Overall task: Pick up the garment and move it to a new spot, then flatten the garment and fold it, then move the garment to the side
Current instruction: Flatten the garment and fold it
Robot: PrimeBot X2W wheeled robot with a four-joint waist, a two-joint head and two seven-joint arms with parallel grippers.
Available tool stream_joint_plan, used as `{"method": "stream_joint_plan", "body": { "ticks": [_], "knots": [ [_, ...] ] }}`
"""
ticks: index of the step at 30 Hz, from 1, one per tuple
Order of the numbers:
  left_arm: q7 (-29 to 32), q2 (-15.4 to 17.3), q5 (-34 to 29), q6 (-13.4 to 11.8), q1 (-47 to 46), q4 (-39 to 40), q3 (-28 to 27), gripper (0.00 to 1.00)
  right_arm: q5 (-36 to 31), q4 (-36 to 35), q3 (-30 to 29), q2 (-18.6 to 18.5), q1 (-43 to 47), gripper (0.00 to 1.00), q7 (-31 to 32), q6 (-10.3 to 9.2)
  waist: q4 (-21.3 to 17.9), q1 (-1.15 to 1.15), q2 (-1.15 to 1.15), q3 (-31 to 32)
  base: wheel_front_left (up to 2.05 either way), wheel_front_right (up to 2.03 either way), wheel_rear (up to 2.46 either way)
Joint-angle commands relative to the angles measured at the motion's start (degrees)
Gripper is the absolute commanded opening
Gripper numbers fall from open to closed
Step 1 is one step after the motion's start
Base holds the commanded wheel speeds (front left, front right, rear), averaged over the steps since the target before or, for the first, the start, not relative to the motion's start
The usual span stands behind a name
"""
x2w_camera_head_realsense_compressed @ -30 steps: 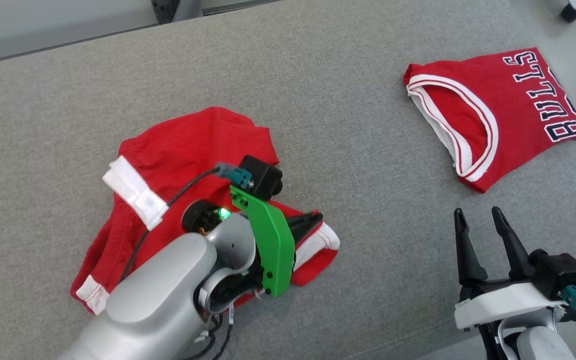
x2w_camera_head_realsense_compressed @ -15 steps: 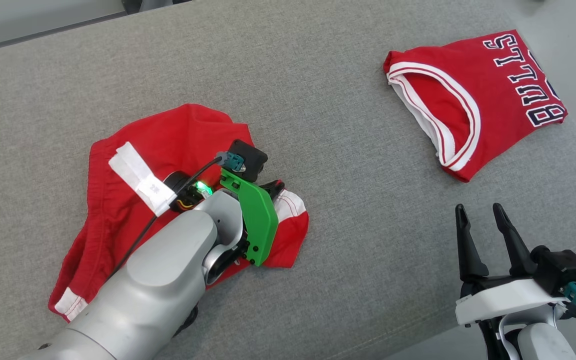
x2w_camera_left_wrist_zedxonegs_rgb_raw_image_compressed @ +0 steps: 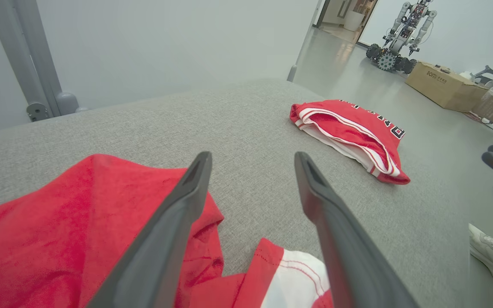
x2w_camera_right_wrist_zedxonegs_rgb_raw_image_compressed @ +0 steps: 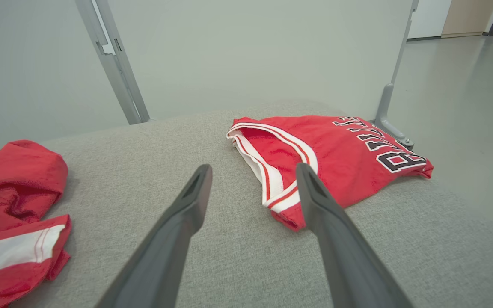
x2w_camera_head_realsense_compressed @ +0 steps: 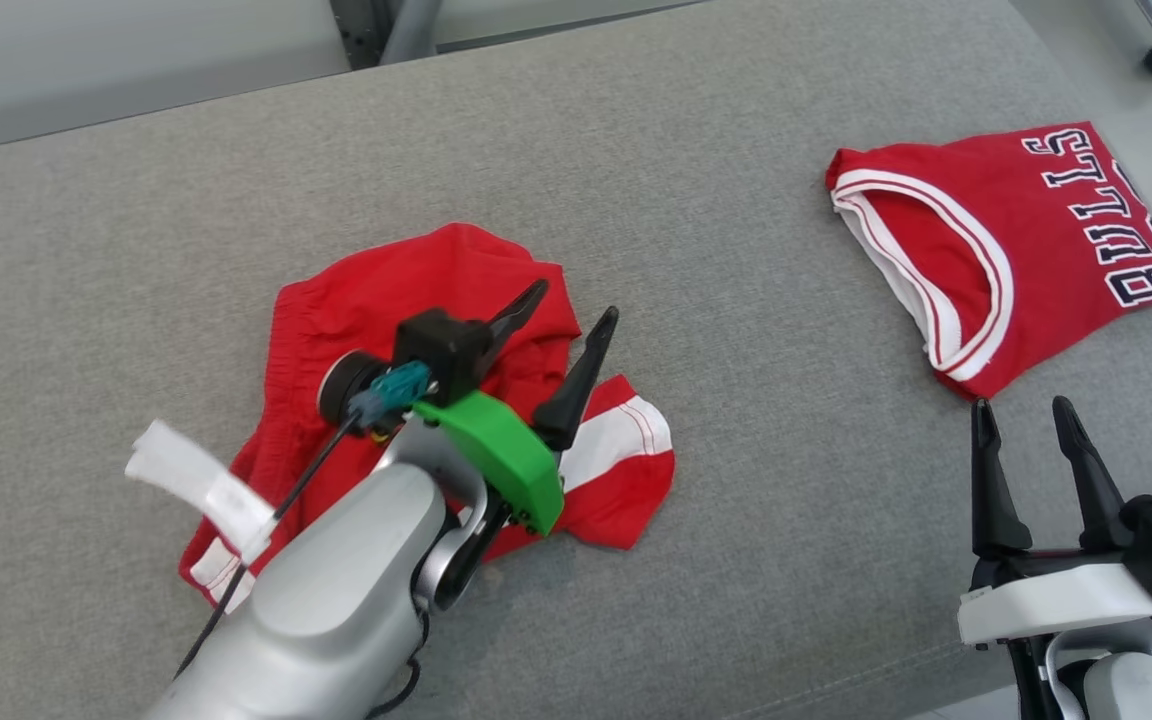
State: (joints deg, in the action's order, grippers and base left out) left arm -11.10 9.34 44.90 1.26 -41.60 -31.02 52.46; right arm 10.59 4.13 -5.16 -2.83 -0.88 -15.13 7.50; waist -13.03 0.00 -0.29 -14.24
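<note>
Both empty, left fingers spread wide over crumpled red shorts, right fingers spread wide near jersey.

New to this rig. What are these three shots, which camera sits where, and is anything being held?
It is a wheeled robot with two arms. One picture looks down from its head; the other two look along each wrist's two dark fingers. On the grey padded surface lie a crumpled red garment and, to its right, a folded red jersey. The left gripper is open over the crumpled garment; the right gripper is open short of the jersey. Nothing is held.
</note>
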Motion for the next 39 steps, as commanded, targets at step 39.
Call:
{"method": "stream_joint_plan", "body": {
  "ticks": [39],
  "knots": [
    [-4.1,-5.0,-30.5,6.0,50.3,20.6,-49.9,1.00,-2.8,3.5,-1.7,-1.9,7.7,1.00,0.0,-0.02,18.5,0.00,0.29,11.9,0.00,0.00,0.00]
  ]
}}
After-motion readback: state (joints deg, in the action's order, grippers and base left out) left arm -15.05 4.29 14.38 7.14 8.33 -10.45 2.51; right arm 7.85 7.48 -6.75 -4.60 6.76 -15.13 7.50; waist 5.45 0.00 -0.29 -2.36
